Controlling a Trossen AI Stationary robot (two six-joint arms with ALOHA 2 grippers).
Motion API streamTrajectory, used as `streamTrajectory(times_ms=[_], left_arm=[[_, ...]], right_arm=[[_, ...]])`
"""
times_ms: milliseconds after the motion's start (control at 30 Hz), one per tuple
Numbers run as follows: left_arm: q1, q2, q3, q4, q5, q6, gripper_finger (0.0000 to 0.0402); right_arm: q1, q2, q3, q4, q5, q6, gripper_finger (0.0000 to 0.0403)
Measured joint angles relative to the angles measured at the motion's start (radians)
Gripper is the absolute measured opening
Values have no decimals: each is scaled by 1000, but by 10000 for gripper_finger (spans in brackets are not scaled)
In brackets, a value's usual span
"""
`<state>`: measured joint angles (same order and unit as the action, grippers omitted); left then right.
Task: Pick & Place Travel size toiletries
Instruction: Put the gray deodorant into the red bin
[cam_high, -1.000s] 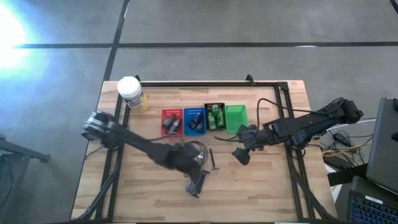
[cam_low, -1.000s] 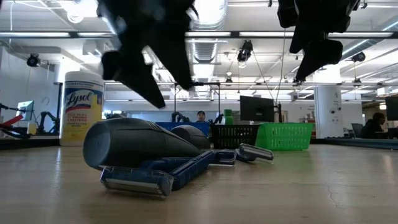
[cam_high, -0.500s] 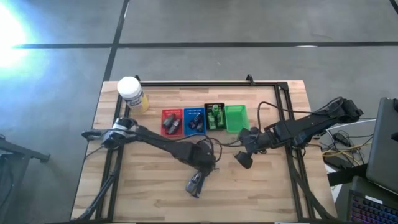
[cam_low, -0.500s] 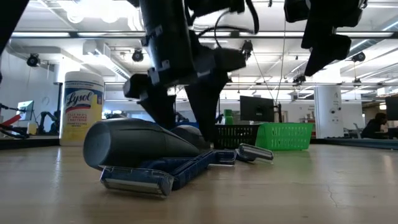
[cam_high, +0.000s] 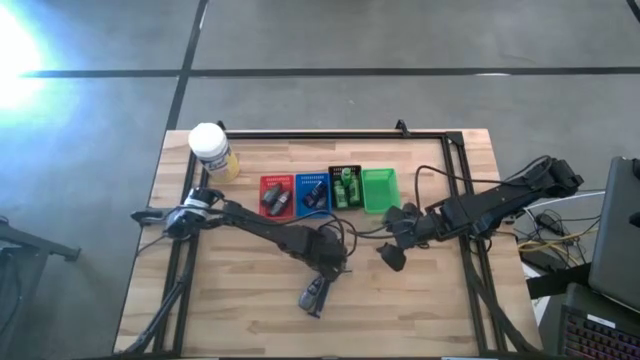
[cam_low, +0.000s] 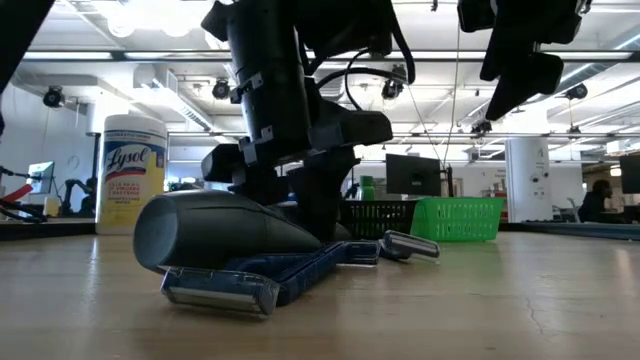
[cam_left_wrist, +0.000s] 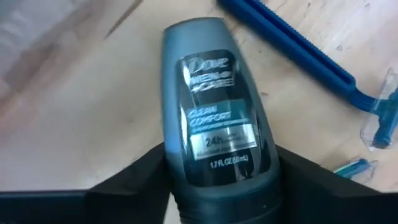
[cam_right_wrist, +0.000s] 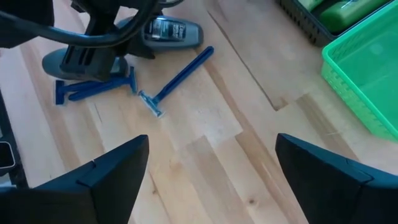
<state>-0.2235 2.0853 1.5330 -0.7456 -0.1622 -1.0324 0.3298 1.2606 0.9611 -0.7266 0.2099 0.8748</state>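
Observation:
Two dark grey Dove tubes lie on the table. One (cam_low: 215, 232) rests on blue razors (cam_right_wrist: 93, 87). The other (cam_left_wrist: 214, 112) lies behind it beside a single blue razor (cam_right_wrist: 180, 78). My left gripper (cam_high: 327, 267) is open and low over this second tube (cam_right_wrist: 168, 30), one finger on each side of its end (cam_left_wrist: 217, 186). My right gripper (cam_high: 390, 255) hangs open above bare wood (cam_right_wrist: 211, 180), right of the razors. More dark tubes lie in the red tray (cam_high: 276, 195) and blue tray (cam_high: 312, 193). Green bottles sit in the black tray (cam_high: 345, 187). My left gripper comes from above, slanting down, with its fingers (cam_left_wrist: 137, 180) flanking the tube's end (cam_left_wrist: 217, 186) below the label's small print. The tube lies flat on the table. The finger edges meet the tube's outline, but I cannot tell whether they touch it.
A green tray (cam_high: 380, 188) stands right of the black one. A white-capped yellow Lysol canister (cam_high: 212, 150) stands at the far left corner. A black frame (cam_high: 330, 134) runs along the table's far edge. Bare wood lies near the table's front and right.
My left gripper has swung toward the table's right and come down from above the near tube, until its fingers reach the table behind it, around the second tube. The tubes and razors have stayed where they were.

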Motion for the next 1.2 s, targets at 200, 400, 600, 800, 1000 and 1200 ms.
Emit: streamTrajectory(times_ms=[200, 400, 600, 800, 1000, 1200], left_arm=[[-6, -93, -2, -85, -124, 0, 212], [18, -292, -27, -319, -353, -75, 212], [247, -455, -306, -133, -192, -4, 212], [348, -554, -493, 39, -121, 12, 258], [345, -599, -502, 38, -110, 8, 375], [187, -656, -425, 63, -82, 93, 387]], right_arm=[[0, 0, 0, 0, 2, -3, 332], [-1, 0, 0, -1, 31, 30, 332], [-1, 0, 0, 1, 29, 66, 349], [0, 0, 0, 0, 25, 103, 361], [-1, 0, -2, 0, 25, 113, 352], [-1, 0, -6, -1, 25, 109, 349]])
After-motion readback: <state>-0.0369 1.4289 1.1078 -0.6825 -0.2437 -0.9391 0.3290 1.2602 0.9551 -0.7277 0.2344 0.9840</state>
